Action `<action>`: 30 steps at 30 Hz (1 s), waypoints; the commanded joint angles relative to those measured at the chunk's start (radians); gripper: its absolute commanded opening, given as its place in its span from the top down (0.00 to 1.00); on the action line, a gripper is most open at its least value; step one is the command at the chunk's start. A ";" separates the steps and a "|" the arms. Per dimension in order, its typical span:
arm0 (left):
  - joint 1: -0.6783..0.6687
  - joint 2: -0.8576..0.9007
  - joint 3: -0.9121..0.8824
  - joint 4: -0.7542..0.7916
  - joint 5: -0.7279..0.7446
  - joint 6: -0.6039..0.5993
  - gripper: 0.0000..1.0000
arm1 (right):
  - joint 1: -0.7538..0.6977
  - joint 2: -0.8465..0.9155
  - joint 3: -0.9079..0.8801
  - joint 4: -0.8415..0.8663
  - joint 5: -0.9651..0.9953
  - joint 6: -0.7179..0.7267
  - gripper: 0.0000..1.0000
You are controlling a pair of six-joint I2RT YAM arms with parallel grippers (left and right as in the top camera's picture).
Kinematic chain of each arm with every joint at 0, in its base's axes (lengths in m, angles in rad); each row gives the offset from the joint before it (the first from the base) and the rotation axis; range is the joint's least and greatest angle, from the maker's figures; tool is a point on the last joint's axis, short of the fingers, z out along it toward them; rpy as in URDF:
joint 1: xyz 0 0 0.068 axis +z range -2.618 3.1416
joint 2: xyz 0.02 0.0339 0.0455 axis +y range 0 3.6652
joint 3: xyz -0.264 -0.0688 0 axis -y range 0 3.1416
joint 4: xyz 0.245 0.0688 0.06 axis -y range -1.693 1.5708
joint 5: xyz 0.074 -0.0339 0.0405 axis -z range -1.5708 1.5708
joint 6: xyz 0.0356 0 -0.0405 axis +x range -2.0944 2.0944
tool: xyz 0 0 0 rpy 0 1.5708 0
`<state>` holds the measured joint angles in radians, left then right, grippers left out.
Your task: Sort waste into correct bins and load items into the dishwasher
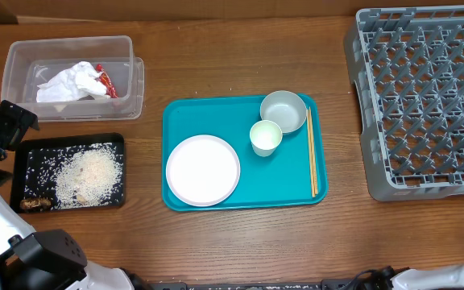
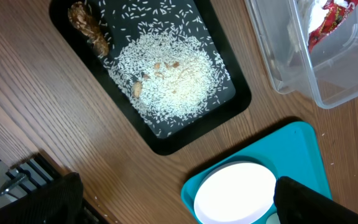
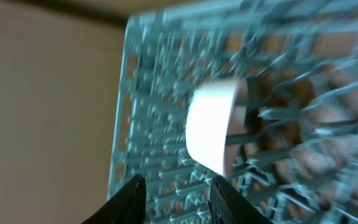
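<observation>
The clear tub (image 1: 127,76) at the back left holds a crumpled white napkin (image 1: 69,83) and a red-and-white wrapper (image 1: 105,82). The black tray (image 1: 22,161) holds rice (image 1: 91,173) and a brown scrap (image 1: 35,204). On the teal tray (image 1: 184,117) are a white plate (image 1: 202,169), a small cup (image 1: 265,137), a pale bowl (image 1: 283,109) and chopsticks (image 1: 312,153). The grey rack (image 1: 425,101) stands at the right. My left gripper (image 2: 179,205) is open and empty, high above the black tray (image 2: 166,143). My right gripper (image 3: 176,199) is open and empty over the rack (image 3: 166,149).
The left arm (image 1: 2,129) stands at the table's left edge beside the tub and black tray. The right wrist view is blurred; a white patch (image 3: 213,124) shows among the rack pegs and I cannot tell what it is. Bare wood lies between the teal tray and the rack.
</observation>
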<state>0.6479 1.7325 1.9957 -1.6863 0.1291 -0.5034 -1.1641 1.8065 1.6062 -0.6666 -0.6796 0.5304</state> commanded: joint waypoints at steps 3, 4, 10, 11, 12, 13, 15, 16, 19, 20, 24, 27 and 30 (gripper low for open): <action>-0.007 -0.003 -0.005 0.000 -0.006 -0.017 0.00 | 0.025 -0.132 0.017 -0.031 0.170 0.032 0.64; -0.007 -0.003 -0.005 0.000 -0.006 -0.017 0.00 | 0.037 -0.146 0.017 -0.024 0.170 0.043 0.63; -0.007 -0.003 -0.005 0.000 -0.006 -0.017 0.00 | 0.174 -0.126 0.016 0.047 0.230 0.046 0.57; -0.007 -0.003 -0.005 0.000 -0.006 -0.017 0.00 | 0.206 -0.111 0.016 0.060 0.270 0.046 0.58; -0.007 -0.003 -0.005 0.000 -0.006 -0.017 0.00 | 0.237 -0.095 0.016 0.072 0.319 0.046 0.60; -0.007 -0.003 -0.005 0.000 -0.006 -0.017 0.00 | 0.272 -0.074 0.016 0.085 0.385 0.045 0.62; -0.007 -0.003 -0.005 0.000 -0.006 -0.017 0.00 | 0.324 -0.032 0.016 0.109 0.500 0.042 0.69; -0.007 -0.003 -0.005 0.000 -0.006 -0.017 0.00 | 0.344 -0.011 0.016 0.117 0.549 0.042 0.73; -0.007 -0.003 -0.005 0.000 -0.006 -0.017 0.00 | 0.388 0.060 0.016 0.152 0.615 0.021 0.77; -0.007 -0.003 -0.005 0.000 -0.006 -0.017 0.00 | 0.395 0.082 0.016 0.166 0.616 0.006 0.77; -0.007 -0.003 -0.005 0.000 -0.006 -0.017 0.00 | 0.401 0.139 0.016 0.189 0.694 -0.006 0.79; -0.007 -0.003 -0.005 0.000 -0.006 -0.017 0.00 | 0.401 0.154 0.016 0.196 0.750 -0.023 0.79; -0.007 -0.003 -0.005 0.000 -0.006 -0.017 0.00 | 0.400 0.171 0.016 0.194 0.770 -0.050 0.79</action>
<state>0.6479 1.7325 1.9957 -1.6863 0.1295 -0.5034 -0.7605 1.9713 1.6066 -0.4828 0.0162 0.5159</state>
